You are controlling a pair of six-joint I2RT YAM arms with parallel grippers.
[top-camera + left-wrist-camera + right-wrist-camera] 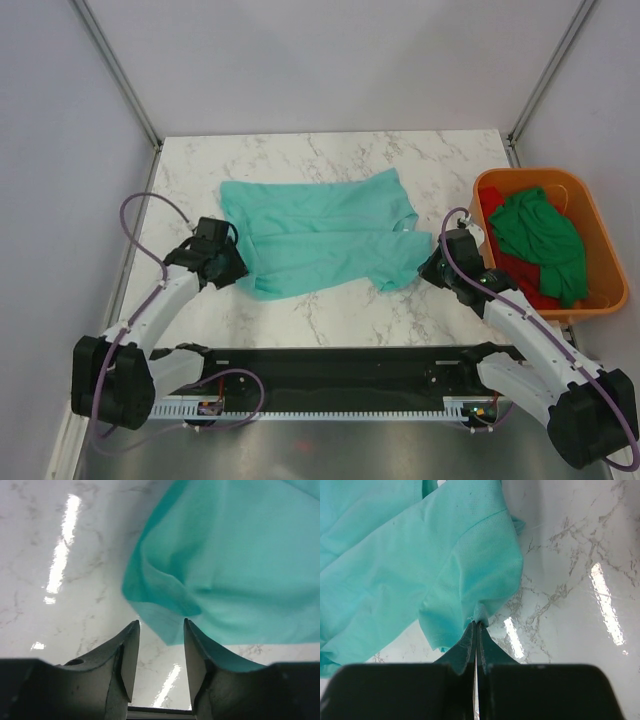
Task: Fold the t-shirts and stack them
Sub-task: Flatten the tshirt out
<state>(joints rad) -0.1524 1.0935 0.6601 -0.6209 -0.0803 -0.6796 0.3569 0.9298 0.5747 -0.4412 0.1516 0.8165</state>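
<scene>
right wrist: right pincer (pixel 476 625) clamps teal t-shirt (pixel 420 555); left pincer (pixel 161 625) parted.

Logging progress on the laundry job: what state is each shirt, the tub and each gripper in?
teal t-shirt: spread on the table, creased.
green t-shirt: crumpled in the tub, unfolded.
red t-shirt: crumpled, mostly under the green one.
orange tub: upright, holding two shirts.
left gripper: open at the teal t-shirt's edge.
right gripper: shut on the teal t-shirt.
</scene>
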